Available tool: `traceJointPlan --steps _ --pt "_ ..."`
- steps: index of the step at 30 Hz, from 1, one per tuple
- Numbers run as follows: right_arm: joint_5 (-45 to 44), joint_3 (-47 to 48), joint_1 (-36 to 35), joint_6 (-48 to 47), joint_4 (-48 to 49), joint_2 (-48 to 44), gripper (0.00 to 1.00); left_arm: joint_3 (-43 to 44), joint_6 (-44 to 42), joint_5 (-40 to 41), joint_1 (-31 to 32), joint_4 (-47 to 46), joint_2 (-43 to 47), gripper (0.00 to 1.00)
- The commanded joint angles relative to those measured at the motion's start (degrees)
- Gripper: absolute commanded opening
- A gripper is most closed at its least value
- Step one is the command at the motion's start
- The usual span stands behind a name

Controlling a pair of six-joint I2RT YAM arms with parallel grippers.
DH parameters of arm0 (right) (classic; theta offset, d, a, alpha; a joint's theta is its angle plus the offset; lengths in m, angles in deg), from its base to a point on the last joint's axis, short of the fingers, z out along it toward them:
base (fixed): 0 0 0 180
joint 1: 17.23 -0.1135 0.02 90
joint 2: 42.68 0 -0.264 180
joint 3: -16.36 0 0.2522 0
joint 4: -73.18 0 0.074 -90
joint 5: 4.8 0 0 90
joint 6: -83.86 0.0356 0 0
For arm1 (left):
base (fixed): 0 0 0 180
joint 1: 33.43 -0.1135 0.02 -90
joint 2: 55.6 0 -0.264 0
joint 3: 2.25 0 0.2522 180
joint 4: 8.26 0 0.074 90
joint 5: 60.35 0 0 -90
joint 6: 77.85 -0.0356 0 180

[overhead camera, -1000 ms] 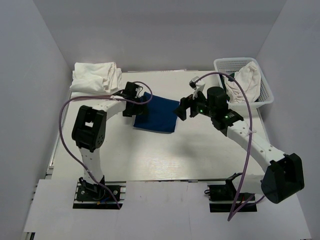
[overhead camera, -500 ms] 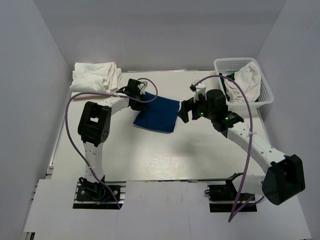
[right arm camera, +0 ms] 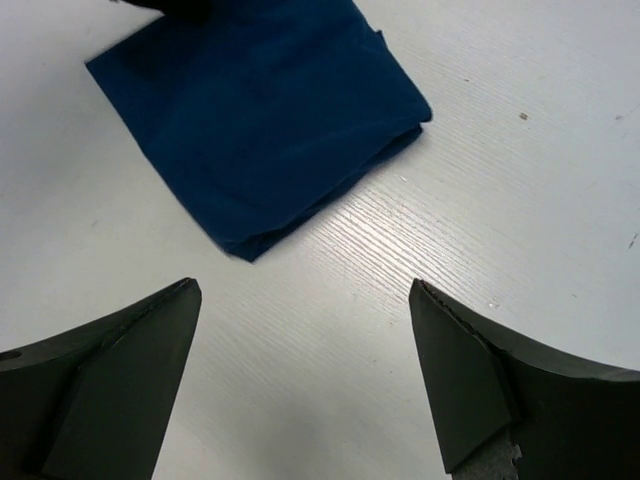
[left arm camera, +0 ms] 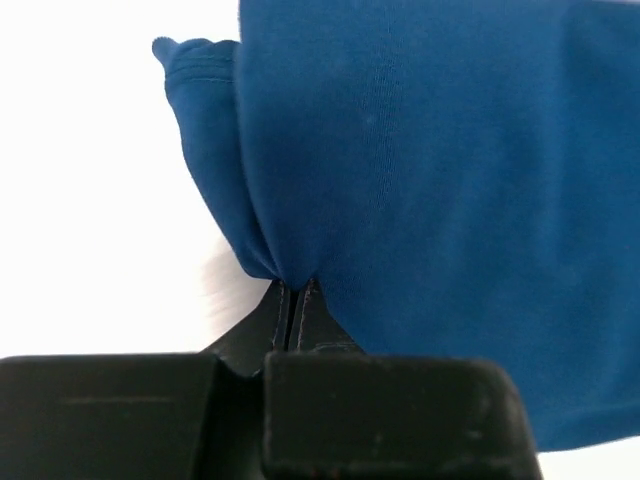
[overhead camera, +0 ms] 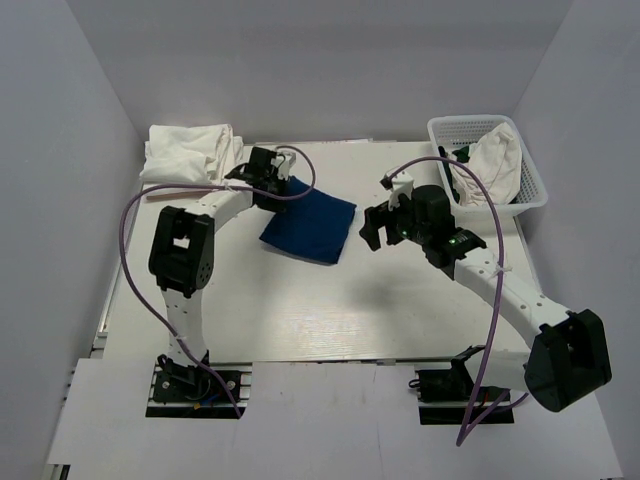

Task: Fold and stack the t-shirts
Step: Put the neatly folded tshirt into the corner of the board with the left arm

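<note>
A folded dark blue t-shirt [overhead camera: 310, 224] lies on the table a little left of centre. My left gripper [overhead camera: 275, 187] is shut on its upper left corner; in the left wrist view the jaws meet on a pinch of the blue t-shirt [left arm camera: 420, 180], and the left gripper [left arm camera: 292, 290] shows no gap. My right gripper [overhead camera: 371, 226] hovers open just right of the shirt, with only bare table between its fingers; its wrist view has the blue t-shirt [right arm camera: 260, 130] ahead of the right gripper [right arm camera: 300, 290]. Folded white t-shirts [overhead camera: 192, 152] sit at the back left. A white t-shirt [overhead camera: 495, 160] lies in the basket.
A white lattice basket [overhead camera: 532, 178] stands at the back right corner. The enclosure walls close in on the left, right and back. Purple cables loop over both arms.
My left gripper closed on the blue t-shirt's corner and dragged it slightly left and toward the back. The right gripper backed off a little to the right, still open.
</note>
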State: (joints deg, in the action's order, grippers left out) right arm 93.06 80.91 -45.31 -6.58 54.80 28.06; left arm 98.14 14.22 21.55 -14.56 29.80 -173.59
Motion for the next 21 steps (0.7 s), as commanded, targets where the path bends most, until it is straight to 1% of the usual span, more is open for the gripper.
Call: traceJointPlan --steps 1,2,5,6,11,12,14,15,18,21 --pt "-2.5 0.1 0.3 -0.9 1.2 -1.7 0.9 6.0 -5.8 5.5 -0.8 0.2 8.7 0.0" --pt "-3.4 0.1 1.3 -1.0 0.9 -1.9 0.9 7.3 -6.5 6.2 -1.3 1.1 8.7 0.0" --pt "-4.3 0.1 0.2 -1.2 0.9 -2.4 0.9 12.3 -8.2 9.1 -2.0 4.8 8.7 0.0" --pt "-5.3 0.0 0.2 -1.2 0.8 -2.6 0.9 13.3 -10.0 9.2 -2.5 5.5 8.2 0.0" --pt "-6.8 -0.3 0.1 -1.0 1.5 -3.0 0.9 19.4 -13.4 12.2 -4.5 8.1 6.0 0.0" --pt "-6.7 -0.2 0.4 -0.5 1.6 -2.9 0.9 22.0 -14.7 12.2 -5.4 8.1 5.4 0.0" --pt "-6.1 0.6 0.2 -0.4 1.6 -2.4 0.9 25.4 -15.8 13.1 -7.0 10.7 3.8 0.0" --pt "-5.8 1.4 0.3 -0.5 1.3 -1.9 0.9 28.9 -16.3 13.6 -7.5 11.2 3.0 0.0" --pt "-5.9 4.4 0.3 -1.0 -1.2 0.0 0.9 34.7 -18.4 13.6 -9.1 12.1 0.3 0.0" --pt "-5.7 5.8 0.3 -1.0 -2.1 1.1 0.9 37.4 -20.1 13.6 -11.6 12.6 -0.8 0.0"
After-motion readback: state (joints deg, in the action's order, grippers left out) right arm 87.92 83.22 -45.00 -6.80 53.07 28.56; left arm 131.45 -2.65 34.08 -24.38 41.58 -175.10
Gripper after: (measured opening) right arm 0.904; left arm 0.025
